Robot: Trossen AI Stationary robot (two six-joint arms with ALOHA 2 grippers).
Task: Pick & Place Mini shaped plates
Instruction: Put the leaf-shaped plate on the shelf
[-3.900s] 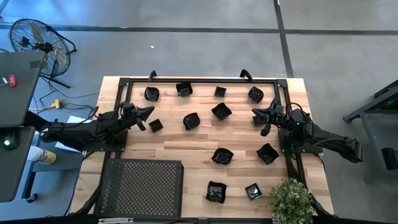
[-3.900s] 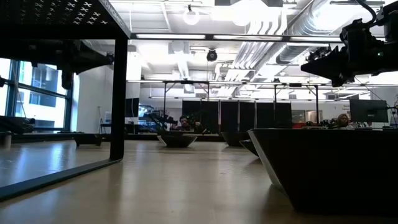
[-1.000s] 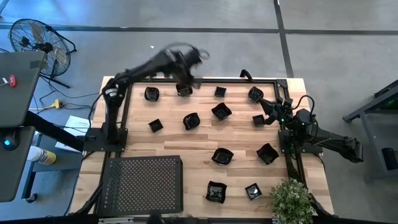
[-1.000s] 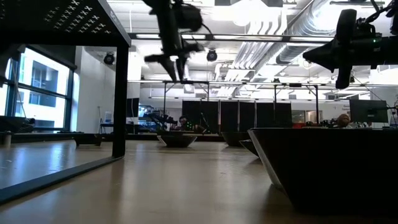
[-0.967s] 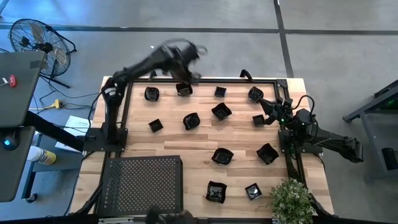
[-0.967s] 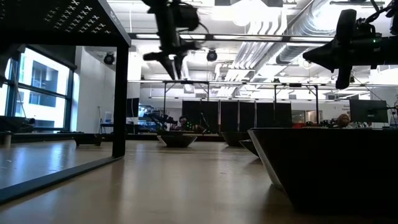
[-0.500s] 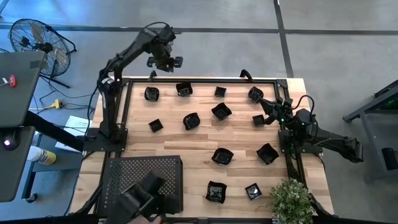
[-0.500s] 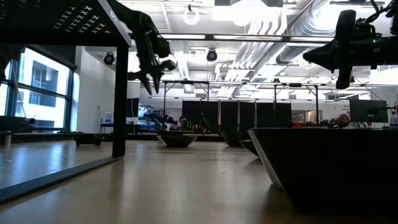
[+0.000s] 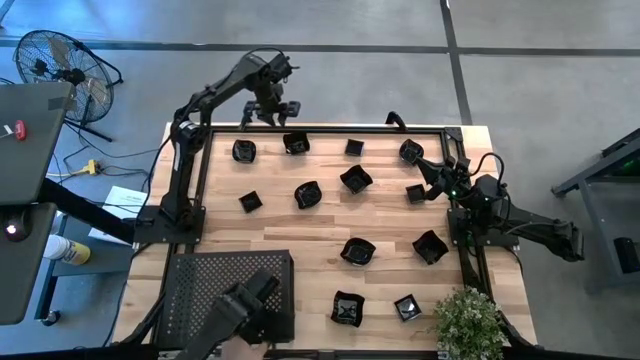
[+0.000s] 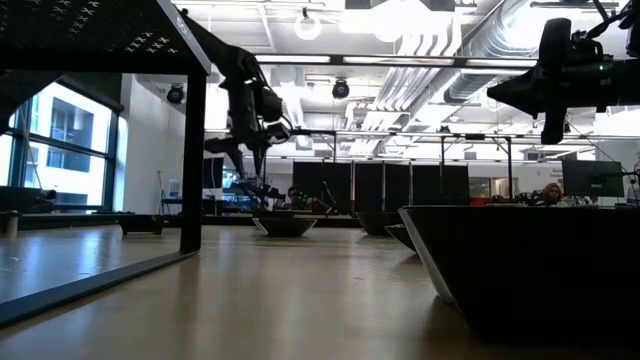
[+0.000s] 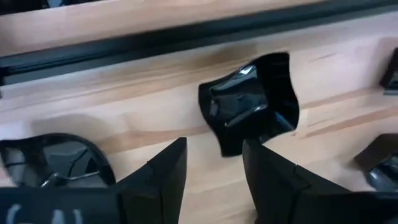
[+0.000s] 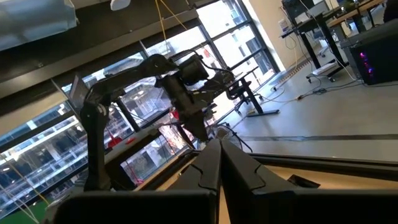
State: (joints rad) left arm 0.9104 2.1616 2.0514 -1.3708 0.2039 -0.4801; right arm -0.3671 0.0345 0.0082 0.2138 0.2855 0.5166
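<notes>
My left hand (image 9: 268, 112), fingers apart and empty, hovers at the worktop's (image 9: 300, 225) 12 o'clock edge, the nearest mini plate (image 9: 296, 143) just toward 5 o'clock; right hand (image 9: 432, 172) waits, fingers together.

Plates (image 9: 356, 179): about a dozen small glossy black dishes, square, round and angular, lay scattered well apart on the wooden table.
Back row: four near the far rail.
Front: two near the plant.
</notes>
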